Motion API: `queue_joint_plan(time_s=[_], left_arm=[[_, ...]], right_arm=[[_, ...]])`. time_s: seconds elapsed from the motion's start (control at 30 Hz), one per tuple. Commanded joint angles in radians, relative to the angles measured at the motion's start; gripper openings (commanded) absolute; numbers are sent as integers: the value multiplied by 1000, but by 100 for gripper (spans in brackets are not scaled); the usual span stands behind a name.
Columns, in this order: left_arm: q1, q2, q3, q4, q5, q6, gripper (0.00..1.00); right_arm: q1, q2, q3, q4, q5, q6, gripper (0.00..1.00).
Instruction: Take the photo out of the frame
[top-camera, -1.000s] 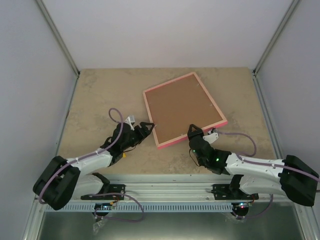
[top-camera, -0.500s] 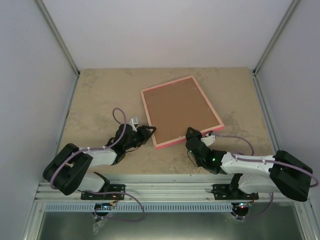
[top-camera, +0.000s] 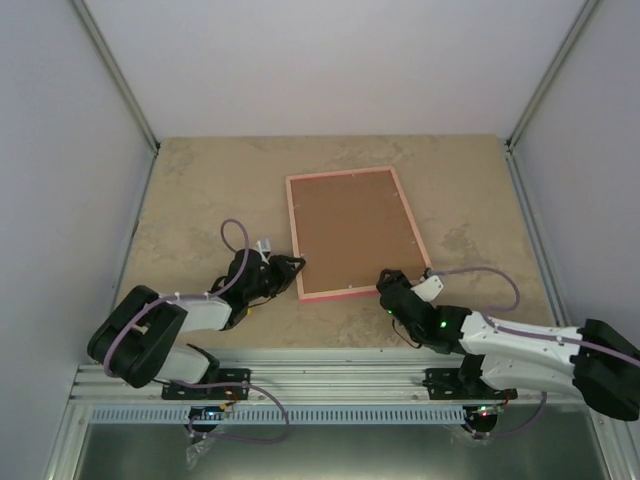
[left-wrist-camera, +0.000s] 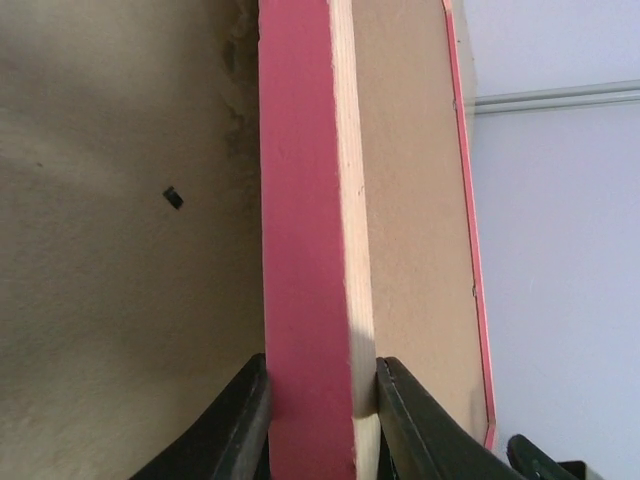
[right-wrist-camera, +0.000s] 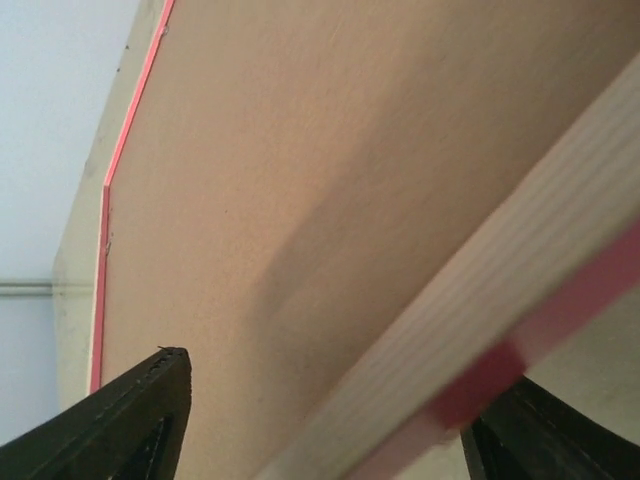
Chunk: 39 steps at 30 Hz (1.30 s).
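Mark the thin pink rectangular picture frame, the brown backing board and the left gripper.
thin pink rectangular picture frame (top-camera: 365, 291): top view, near rail.
brown backing board (top-camera: 355, 230): top view, centre.
left gripper (left-wrist-camera: 322, 365): left wrist view, midway between fingertips.

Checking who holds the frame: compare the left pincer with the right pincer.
The left pincer is shut on the frame at its side rail; the right pincer stands open around its near rail. The left pincer sits at the near left corner; the right pincer farther right along the near edge. Both straddle the frame's rim, backing board facing up.
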Motion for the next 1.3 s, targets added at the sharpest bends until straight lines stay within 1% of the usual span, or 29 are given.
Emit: queue_joint_plan(time_s=[0.0, 0.07, 0.17, 0.23, 0.3, 0.37, 0.4, 0.47, 0.57, 0.67, 0.8, 0.93, 1.07, 1.27], left_arm=[[37, -65, 40, -79, -2, 120, 0], [44, -87, 75, -195, -22, 202, 0], [52, -118, 120, -350, -68, 303, 0], [60, -129, 143, -427, -89, 356, 0], [64, -127, 161, -481, -103, 397, 0], [67, -113, 174, -513, -100, 427, 0], [69, -97, 181, -524, -93, 437, 0], [69, -76, 191, -540, -91, 459, 0], [70, -47, 210, -582, -107, 495, 2], [72, -33, 221, -614, -130, 523, 6], [72, -9, 241, -642, -171, 542, 11], [71, 24, 257, -657, -195, 558, 18], [72, 68, 268, -656, -197, 568, 25], [71, 97, 262, -659, -197, 573, 34]], right_arm=[[-17, -112, -28, -158, 35, -147, 75], [-58, -162, -29, -175, 2, -273, 79], [-162, -234, -19, -189, -73, -490, 82], [-246, -283, -13, -160, -135, -667, 83], [-341, -298, -3, -116, -220, -832, 86], [-450, -274, 22, -88, -334, -972, 89], [-526, -251, 34, -84, -395, -1037, 90], [-634, -190, 49, -43, -534, -1132, 92], [-734, -77, 72, 11, -678, -1227, 93], [-768, 44, 108, 47, -773, -1301, 94], [-772, 182, 133, 80, -783, -1345, 94], [-772, 269, 157, 81, -816, -1381, 93], [-765, 296, 154, 81, -881, -1393, 87], [-729, 279, 138, 56, -934, -1394, 86]])
